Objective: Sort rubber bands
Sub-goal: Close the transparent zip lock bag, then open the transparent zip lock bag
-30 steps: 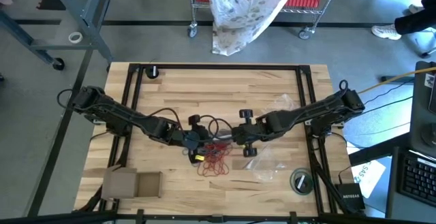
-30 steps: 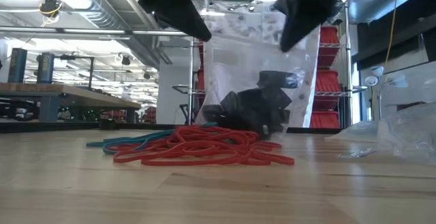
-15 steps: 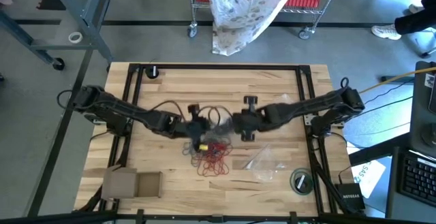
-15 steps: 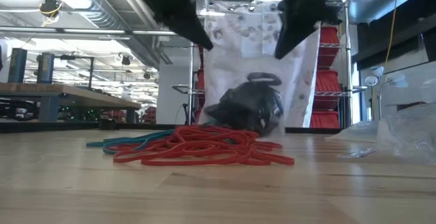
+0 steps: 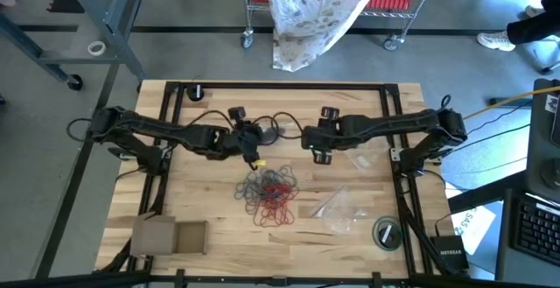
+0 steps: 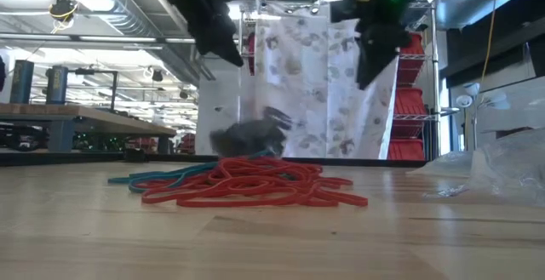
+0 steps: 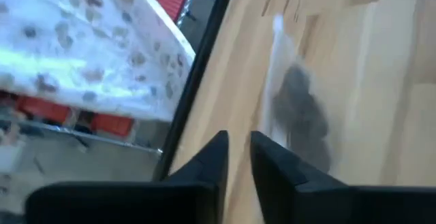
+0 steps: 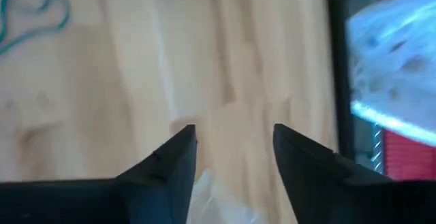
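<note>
A pile of rubber bands (image 5: 276, 199), mostly red, lies mid-table; teal ones (image 6: 162, 178) trail from its left side, and a teal loop (image 8: 27, 13) shows in the right wrist view. A clear bag holding dark bands (image 5: 253, 186) hangs from my left gripper beyond the pile; it is blurred in the low view (image 6: 247, 135) and also shows in the left wrist view (image 7: 303, 115). My left gripper (image 5: 254, 141) hovers beyond the pile, its fingers holding the top of that bag. My right gripper (image 5: 306, 137) faces it from the right, wide open and empty (image 8: 235, 149).
Two more clear bags (image 5: 363, 157) lie to the right of the pile (image 5: 337, 207) and under the right arm. A cardboard box (image 5: 171, 235) sits near left and a round lid (image 5: 386, 232) near right. Black cables (image 5: 276, 129) loop between the grippers.
Both grippers held the bag of dark bands up over the pile. They have gone toward the table's far edge and moved apart, and the right has let go. The bag swings below my left gripper, above the table.
</note>
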